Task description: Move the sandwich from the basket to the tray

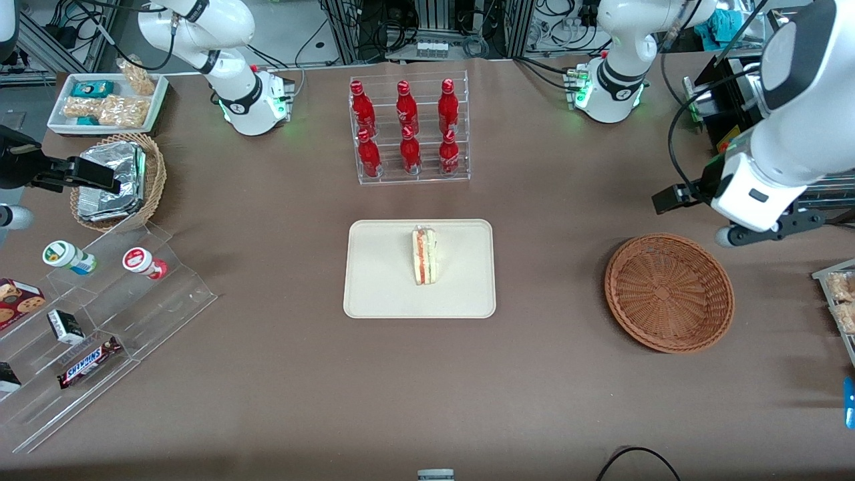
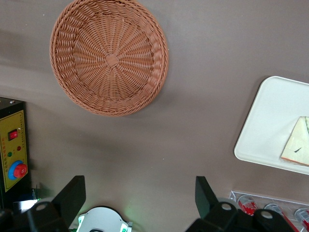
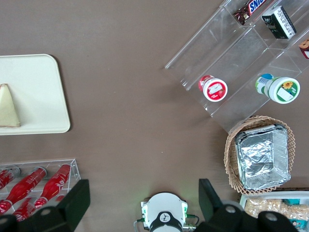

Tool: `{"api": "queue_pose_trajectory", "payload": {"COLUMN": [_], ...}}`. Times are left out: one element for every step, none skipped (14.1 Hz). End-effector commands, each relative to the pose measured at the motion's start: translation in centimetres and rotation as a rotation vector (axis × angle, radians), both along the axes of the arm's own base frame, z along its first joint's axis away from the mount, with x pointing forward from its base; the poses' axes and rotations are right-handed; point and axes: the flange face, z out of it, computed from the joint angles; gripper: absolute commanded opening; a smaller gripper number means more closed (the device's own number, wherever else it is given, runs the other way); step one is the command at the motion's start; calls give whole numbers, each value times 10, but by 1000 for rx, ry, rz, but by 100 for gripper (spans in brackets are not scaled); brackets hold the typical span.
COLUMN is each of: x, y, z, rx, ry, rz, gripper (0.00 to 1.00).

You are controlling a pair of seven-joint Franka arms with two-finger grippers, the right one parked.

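Sandwich [image 1: 425, 256] lies on the tray [image 1: 381, 280], roughly at its middle, long side running away from the front camera; red and green filling edge visible. Tray sits at the centre of the brown worktop [image 1: 534, 374]. Basket [image 1: 669, 291] is on the worktop toward the working arm's end, well apart from the tray, nothing in it.

Surroundings: a clear rack [image 1: 409, 130] with six red bottles [image 1: 408, 107] stands farther from the front camera than the tray, in line with it. Toward the parked arm's end: a tan wicker basket [image 1: 152, 177] holding foil-wrapped packs [image 1: 112, 180]; a white snack tray [image 1: 107, 100] farther off; a clear stepped stand [image 1: 120, 314] carrying two small cups [image 1: 143, 262], a small black box [image 1: 65, 326] and a chocolate bar [image 1: 88, 361] labelled "SNICKERS". A cookie box [image 1: 17, 300] sits at the frame edge. Nothing lies on the worktop between basket and tray.

Tool [image 2: 140, 198]: hangs above the worktop near the basket, a little farther from the front camera than the basket, toward the working arm's end. Wrist view shows both fingers [image 2: 72, 195] spread wide apart with bare worktop between them; tool grips nothing and touches nothing. A black control box [image 2: 13, 145] with yellow panel and red knob is beside it.
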Motion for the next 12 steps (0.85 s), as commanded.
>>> {"api": "queue_pose_trajectory", "payload": {"x": [-5, 0, 1, -1, -3, -4, -5, -8, -9, -10, -8, -8], "y": [5, 6, 6, 6, 6, 6, 6, 7, 7, 7, 8, 8], "z": [11, 16, 22, 23, 23, 22, 24, 26, 26, 27, 28, 29], "rx": [-2, -5, -7, -6, -2, 2, 2, 6, 8, 8, 7, 6], "ry": [-38, -50, -58, -44, -34, -28, -28, -16, -10, -9, -10, -13], "rz": [2, 6, 7, 7, 10, 13, 13, 12, 14, 14, 15, 16], "gripper": [100, 100, 100, 100, 100, 100, 100, 100, 100, 100, 100, 100]}}
